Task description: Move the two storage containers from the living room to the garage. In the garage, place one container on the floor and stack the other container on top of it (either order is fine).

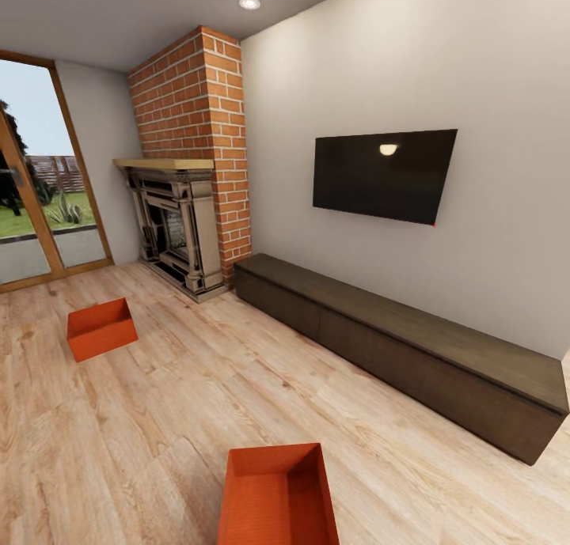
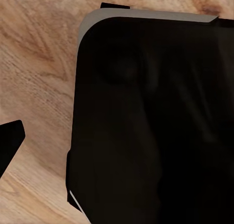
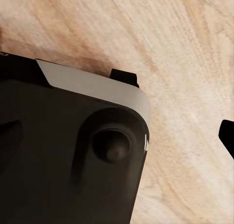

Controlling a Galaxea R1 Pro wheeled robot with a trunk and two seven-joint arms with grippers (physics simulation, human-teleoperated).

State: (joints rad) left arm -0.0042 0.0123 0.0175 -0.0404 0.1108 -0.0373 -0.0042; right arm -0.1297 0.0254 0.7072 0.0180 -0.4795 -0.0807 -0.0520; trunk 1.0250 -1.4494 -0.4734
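Nearest item: storage container (image 1: 279, 497), orange-red, open-topped, empty, set on the light wood-plank floor (image 1: 174, 418) at 6 o'clock in the head view, its near end cut by the frame edge.

Second storage container (image 1: 101, 328), identical, empty, logged at 9 o'clock, well apart from the first, near the glass doors (image 1: 39, 181) and the brick fireplace (image 1: 186, 205).

Count: storage containers, two; fireplace, one; wall TV (image 1: 384, 173), one, at 2 o'clock; long dark low cabinet (image 1: 404, 347), one, beneath the TV along the wall; ceiling light (image 1: 249, 2), one, at 12 o'clock.

Location: living room. Neither container has been lifted; both rest on the planks.

Wrist views: dark robot body panels are shown above wood flooring. Dark tips at the frame edges may be fingers, but it cannot be told whether either hand is spread or pressed together.

Step in hand, as judged: approach to the first pickup; the task is at its start. The next move is judged to call for closing on the near container, lowering an arm to a wall of it, and a firm grip before carriage to the garage.
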